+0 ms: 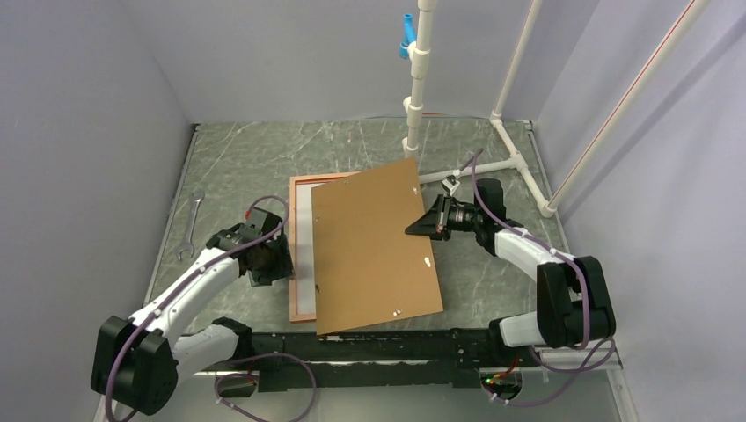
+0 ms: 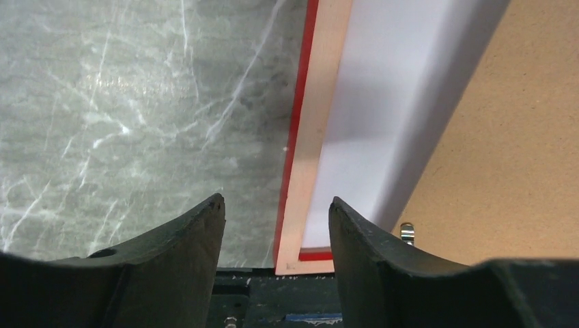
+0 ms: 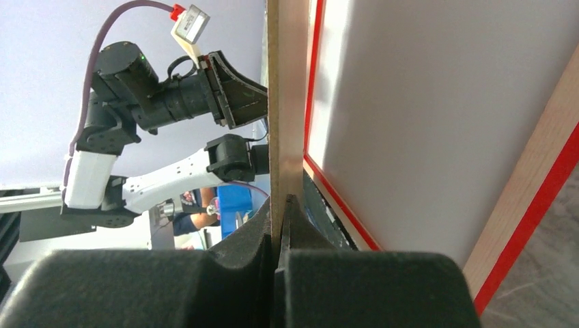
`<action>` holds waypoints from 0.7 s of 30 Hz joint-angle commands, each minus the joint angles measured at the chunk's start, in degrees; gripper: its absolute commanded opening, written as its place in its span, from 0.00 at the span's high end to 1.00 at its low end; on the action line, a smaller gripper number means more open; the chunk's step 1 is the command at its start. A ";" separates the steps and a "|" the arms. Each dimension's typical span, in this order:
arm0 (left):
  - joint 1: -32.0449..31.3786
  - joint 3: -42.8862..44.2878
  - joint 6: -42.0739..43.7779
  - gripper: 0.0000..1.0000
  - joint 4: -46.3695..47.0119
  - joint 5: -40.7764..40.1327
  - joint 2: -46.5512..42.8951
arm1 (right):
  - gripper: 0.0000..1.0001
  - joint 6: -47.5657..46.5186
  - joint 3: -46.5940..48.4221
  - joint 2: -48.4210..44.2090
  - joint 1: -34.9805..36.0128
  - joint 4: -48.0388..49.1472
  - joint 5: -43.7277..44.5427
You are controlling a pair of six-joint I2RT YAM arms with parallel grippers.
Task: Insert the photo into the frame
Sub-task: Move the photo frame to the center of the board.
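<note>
The frame (image 1: 302, 264) lies flat on the table, orange-brown face up with a red inner lip. A plain white sheet (image 1: 305, 230) fills it, apparently the photo with its back up; no print shows. A brown backing board (image 1: 374, 246) slants over the frame, its right edge raised. My right gripper (image 1: 420, 226) is shut on that edge, and the board (image 3: 287, 102) runs between its jaws (image 3: 281, 201). My left gripper (image 1: 280, 255) is open, its jaws (image 2: 276, 201) astride the frame's left rail (image 2: 314, 137) near the front corner. The white sheet (image 2: 396, 102) and the board (image 2: 505, 137) lie to its right.
A wrench (image 1: 191, 224) lies at the table's left side. A white pipe stand (image 1: 418, 88) rises at the back, and its base pipes (image 1: 519, 163) spread over the back right. A black rail (image 1: 369, 347) runs along the near edge. Grey walls close in on both sides.
</note>
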 commanded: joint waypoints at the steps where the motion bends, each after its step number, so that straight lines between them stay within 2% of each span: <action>1: 3.00 -1.73 3.42 0.42 8.35 3.08 2.94 | 1.00 -0.79 5.62 2.21 0.84 3.29 -1.76; 8: 5.10 -4.40 5.73 0.54 15.52 6.06 7.88 | 1.00 -1.41 10.64 7.12 3.03 0.77 -0.05; 21: 5.53 -5.08 7.08 0.66 16.87 4.82 11.87 | 1.00 2.00 14.88 13.05 5.09 2.42 3.64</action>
